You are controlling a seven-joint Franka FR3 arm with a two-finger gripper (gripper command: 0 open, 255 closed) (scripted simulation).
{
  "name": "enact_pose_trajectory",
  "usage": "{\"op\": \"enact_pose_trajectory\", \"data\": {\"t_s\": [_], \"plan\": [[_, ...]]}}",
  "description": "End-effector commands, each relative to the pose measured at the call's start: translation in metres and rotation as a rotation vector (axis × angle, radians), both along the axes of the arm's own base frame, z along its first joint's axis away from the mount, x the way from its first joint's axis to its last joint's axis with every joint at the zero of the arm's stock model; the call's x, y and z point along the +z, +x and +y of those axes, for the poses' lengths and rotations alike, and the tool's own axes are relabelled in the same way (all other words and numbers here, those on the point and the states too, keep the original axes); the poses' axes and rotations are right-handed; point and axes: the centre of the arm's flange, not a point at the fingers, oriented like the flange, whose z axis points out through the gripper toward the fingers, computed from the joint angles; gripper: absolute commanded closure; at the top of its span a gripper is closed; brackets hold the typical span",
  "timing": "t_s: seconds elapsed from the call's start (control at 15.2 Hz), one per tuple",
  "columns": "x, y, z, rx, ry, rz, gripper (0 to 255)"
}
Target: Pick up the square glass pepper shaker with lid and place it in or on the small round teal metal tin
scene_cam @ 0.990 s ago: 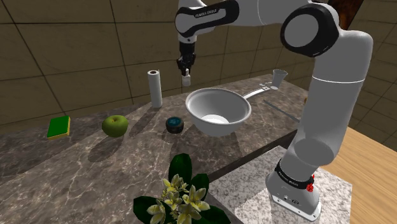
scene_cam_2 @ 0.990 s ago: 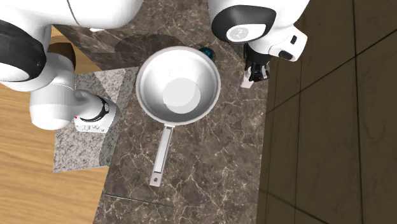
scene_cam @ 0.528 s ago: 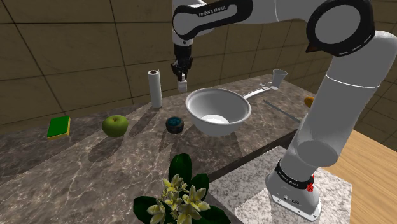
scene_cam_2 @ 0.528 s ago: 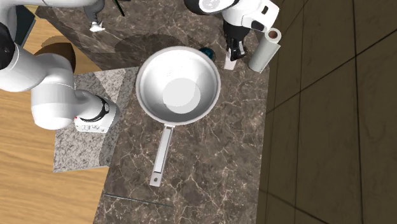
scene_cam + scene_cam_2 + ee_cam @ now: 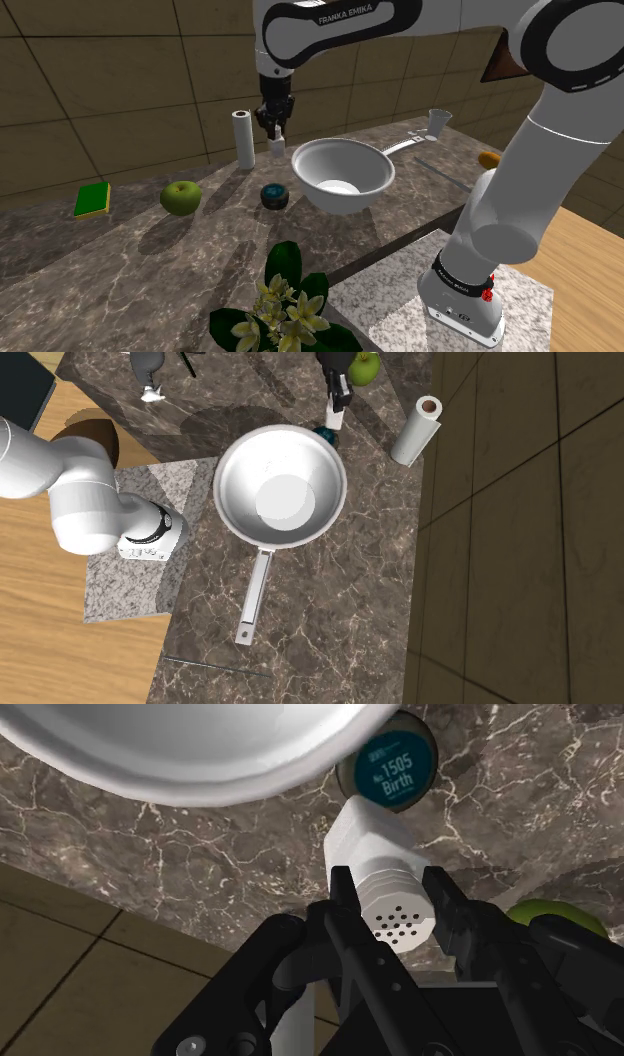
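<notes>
the gripper (image 5: 392, 899) clamps the white pepper shaker (image 5: 372, 844) between both fingers at its lid end, up in the air. its long axis runs along the fingers, perforated lid toward the hand, base aimed at the teal tin (image 5: 390, 766) beyond.

Pepper shaker (image 5: 372, 854): white square body w/ ribbed, perforated lid. It is hanging above the desk (image 5: 180, 854), clasped at the lid by the gripper (image 5: 390, 894). Tin (image 5: 396, 770): small, round, teal top w/ white lettering. It is sitting flat on desk, near shaker's base, not touching.
</notes>
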Motion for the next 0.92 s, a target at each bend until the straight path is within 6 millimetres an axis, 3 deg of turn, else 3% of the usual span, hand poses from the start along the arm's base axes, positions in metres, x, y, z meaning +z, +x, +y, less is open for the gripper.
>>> {"op": "enact_pose_trajectory", "data": {"t_s": [0.0, 0.86], "plan": [[0.006, -0.019, 0.025, -0.001, -0.001, 0.000, 255], [-0.063, -0.019, 0.025, -0.001, -0.001, 0.000, 255]]}}
